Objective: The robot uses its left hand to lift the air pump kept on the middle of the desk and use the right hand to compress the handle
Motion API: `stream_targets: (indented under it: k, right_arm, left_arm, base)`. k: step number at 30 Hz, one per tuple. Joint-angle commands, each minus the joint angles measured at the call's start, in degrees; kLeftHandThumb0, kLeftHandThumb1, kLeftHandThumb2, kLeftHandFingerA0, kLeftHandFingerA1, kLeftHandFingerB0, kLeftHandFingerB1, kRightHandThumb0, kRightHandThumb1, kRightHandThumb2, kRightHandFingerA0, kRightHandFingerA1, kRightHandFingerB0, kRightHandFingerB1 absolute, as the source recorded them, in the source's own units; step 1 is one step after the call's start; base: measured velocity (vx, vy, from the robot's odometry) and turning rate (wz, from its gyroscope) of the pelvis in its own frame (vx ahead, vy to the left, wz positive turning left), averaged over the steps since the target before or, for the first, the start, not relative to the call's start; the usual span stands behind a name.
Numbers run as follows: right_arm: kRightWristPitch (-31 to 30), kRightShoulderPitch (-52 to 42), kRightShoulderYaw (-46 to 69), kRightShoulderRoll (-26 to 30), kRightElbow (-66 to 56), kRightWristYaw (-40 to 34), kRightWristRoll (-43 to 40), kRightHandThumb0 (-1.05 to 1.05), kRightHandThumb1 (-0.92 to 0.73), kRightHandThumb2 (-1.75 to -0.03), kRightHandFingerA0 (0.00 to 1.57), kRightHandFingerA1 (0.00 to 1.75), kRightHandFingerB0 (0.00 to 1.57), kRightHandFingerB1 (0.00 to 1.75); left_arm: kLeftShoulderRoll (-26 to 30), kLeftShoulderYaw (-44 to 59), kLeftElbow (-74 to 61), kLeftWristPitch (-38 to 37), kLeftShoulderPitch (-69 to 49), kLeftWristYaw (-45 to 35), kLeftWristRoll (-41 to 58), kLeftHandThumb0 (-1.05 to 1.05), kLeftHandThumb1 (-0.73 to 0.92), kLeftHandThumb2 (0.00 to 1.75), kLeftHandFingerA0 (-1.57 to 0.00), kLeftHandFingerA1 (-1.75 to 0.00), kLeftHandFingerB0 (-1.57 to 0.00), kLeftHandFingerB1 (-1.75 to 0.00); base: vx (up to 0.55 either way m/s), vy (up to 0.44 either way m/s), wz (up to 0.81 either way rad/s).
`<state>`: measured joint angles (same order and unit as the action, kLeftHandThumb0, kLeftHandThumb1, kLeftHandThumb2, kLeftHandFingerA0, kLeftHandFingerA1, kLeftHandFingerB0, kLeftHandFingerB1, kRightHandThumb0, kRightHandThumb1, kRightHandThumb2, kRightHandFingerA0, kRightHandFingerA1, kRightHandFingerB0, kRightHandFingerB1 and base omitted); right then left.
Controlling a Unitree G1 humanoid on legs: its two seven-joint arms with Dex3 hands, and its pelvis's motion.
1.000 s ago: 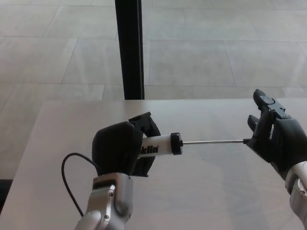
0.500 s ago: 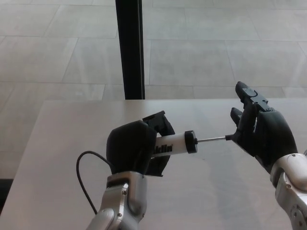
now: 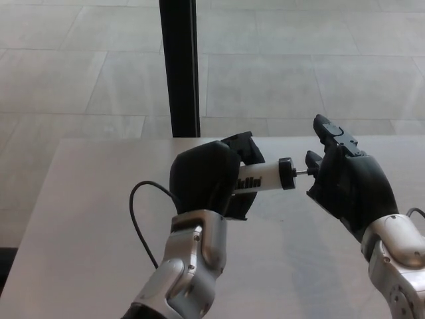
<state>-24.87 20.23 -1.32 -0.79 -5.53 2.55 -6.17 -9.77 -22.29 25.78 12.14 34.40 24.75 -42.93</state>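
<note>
My left hand (image 3: 207, 181) is shut on the air pump (image 3: 262, 177), a white cylinder with black lettering and a black end cap, held level above the desk (image 3: 80, 219). Only a short stub of its thin metal rod (image 3: 301, 172) shows past the cap. My right hand (image 3: 345, 183) presses against the rod's end from the right; the handle itself is hidden behind its palm and fingers. A thin black cable (image 3: 139, 219) loops down from my left hand to the left of my left forearm.
The pale desk's far edge (image 3: 119, 139) runs across the middle of the view, with a tiled floor beyond. A black vertical post (image 3: 179, 66) stands behind the desk, above my left hand.
Both hands have closed toward each other: the left hand with the pump moved right and up, the right hand moved left, and the exposed rod has shortened from long to a stub.
</note>
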Motion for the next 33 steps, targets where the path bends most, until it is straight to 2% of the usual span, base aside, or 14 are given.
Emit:
stream_targets:
  k: [1, 5, 6, 7, 16, 22, 23, 25, 26, 27, 29, 30, 31, 33]
  right_arm:
    - [0.92, 0.19, 0.17, -1.12, 0.55, 0.30, -0.84, -1.05, -0.92, -1.34, 0.00, 0.09, 0.00, 0.06]
    - [-0.36, 0.21, 0.14, -1.59, 0.03, -0.40, -0.30, -1.05, -0.92, -1.34, 0.00, 0.10, 0.00, 0.04]
    - [-1.38, 0.25, -0.07, -1.28, -0.58, -0.76, 0.30, -1.05, -0.92, -1.34, 0.00, 0.10, 0.00, 0.03]
    - [-1.84, 0.34, -0.24, -0.84, -0.79, -0.79, 0.78, -1.05, -0.92, -1.34, 0.00, 0.11, 0.00, 0.04]
    - [-3.42, 1.40, 0.99, 0.72, -0.44, 1.69, -1.14, -1.05, -0.89, -1.32, 0.00, 0.14, 0.00, 0.09]
    - [-1.28, 0.35, 1.87, 1.72, 0.20, 3.02, -1.38, -1.05, -0.92, -1.33, 0.00, 0.09, 0.00, 0.06]
    - [-1.02, -0.46, 3.78, 2.70, -0.15, 2.36, -1.41, -1.04, -0.92, -1.34, 0.00, 0.10, 0.00, 0.02]
    - [-2.93, -1.00, 6.99, 4.83, -1.09, 3.64, -3.36, -1.05, -0.90, -1.32, 0.00, 0.12, 0.00, 0.00]
    - [-3.07, -1.21, 9.01, 6.07, -0.80, 4.35, -4.36, -1.05, -0.90, -1.32, 0.00, 0.14, 0.00, 0.00]
    - [-3.33, -1.38, 10.52, 6.91, -0.92, 4.08, -4.52, -1.05, -0.90, -1.32, 0.00, 0.14, 0.00, 0.00]
    - [-4.60, -1.77, 12.57, 8.03, -1.69, 5.00, -6.00, -1.05, -0.91, -1.32, 0.00, 0.15, 0.00, 0.01]
    - [-4.12, -2.22, 15.03, 9.79, -0.86, 4.92, -6.08, -1.05, -0.92, -1.32, 0.00, 0.15, 0.00, 0.00]
    - [-3.91, -2.34, 16.30, 10.64, -0.55, 5.15, -6.44, -1.05, -0.91, -1.32, 0.00, 0.16, 0.00, 0.00]
    - [-3.96, -2.34, 17.85, 11.23, -0.29, 5.20, -7.12, -1.04, -0.92, -1.32, 0.00, 0.17, 0.00, 0.00]
  left_arm:
    - [-1.04, -1.61, 2.47, 3.48, 2.91, 0.47, -1.15, -0.23, 0.66, 0.68, -0.96, -1.46, -0.86, -0.87]
    - [-1.63, -1.82, 2.75, 3.45, 3.24, -0.30, 0.29, -0.30, 0.44, 0.91, -1.19, -1.30, -0.90, -0.96]
    - [-1.92, -1.91, 3.24, 3.31, 3.54, -0.11, 0.35, -0.31, 0.60, 0.63, -0.95, -1.58, -0.90, -0.96]
    - [-2.28, -1.75, 3.64, 3.12, 3.74, 0.36, 0.62, -0.33, 0.44, 0.91, -1.20, -1.31, -0.90, -0.99]
    - [-0.20, -4.72, 5.70, 3.87, 6.09, 0.26, -1.93, -0.40, 0.48, 0.94, -1.22, -1.35, -0.91, -1.07]
    - [1.16, -6.30, 4.83, 6.48, 4.71, -2.16, -2.30, -0.19, 0.65, 0.85, -0.97, -1.55, -0.85, -0.74]
    - [2.72, -5.63, 4.24, 3.78, 1.95, -0.64, -1.13, -0.11, 0.57, 1.04, -0.90, -1.72, -0.80, -1.23]
    - [4.84, -5.88, 3.18, 3.24, -1.16, -0.81, -1.19, -0.12, 0.60, 1.01, -0.92, -1.75, -0.74, -1.53]
    - [6.17, -6.65, 2.57, 5.62, -2.24, -4.09, -1.93, -0.25, 0.56, 1.13, -1.21, -1.43, -0.95, -1.25]
    - [7.29, -6.83, 2.71, 4.53, -3.67, -3.85, -1.74, -0.16, 0.55, 1.10, -0.94, -1.75, -0.75, -1.56]
    - [8.90, -8.03, 2.16, 5.08, -5.47, -5.55, -2.17, -0.16, 0.54, 1.11, -0.94, -1.75, -0.84, -1.36]
    - [10.51, -9.39, 2.04, 6.89, -7.43, -10.38, -2.26, -0.25, 0.55, 1.16, -1.19, -1.34, -0.90, -1.11]
    - [11.50, -10.09, 2.35, 6.07, -8.50, -10.51, -2.29, -0.20, 0.55, 1.05, -0.93, -1.75, -0.83, -1.31]
    - [12.40, -10.61, 2.76, 4.98, -9.97, -10.20, -1.76, -0.20, 0.53, 1.08, -0.94, -1.75, -0.84, -1.32]
  base:
    - [0.00, 0.000, 0.00]
    - [0.00, 0.000, 0.00]
    - [0.00, 0.000, 0.00]
    - [0.00, 0.000, 0.00]
    - [0.00, 0.000, 0.00]
    - [0.00, 0.000, 0.00]
    - [0.00, 0.000, 0.00]
    - [0.00, 0.000, 0.00]
    - [0.00, 0.000, 0.00]
    - [0.00, 0.000, 0.00]
    - [0.00, 0.000, 0.00]
    - [0.00, 0.000, 0.00]
    - [0.00, 0.000, 0.00]
    - [0.00, 0.000, 0.00]
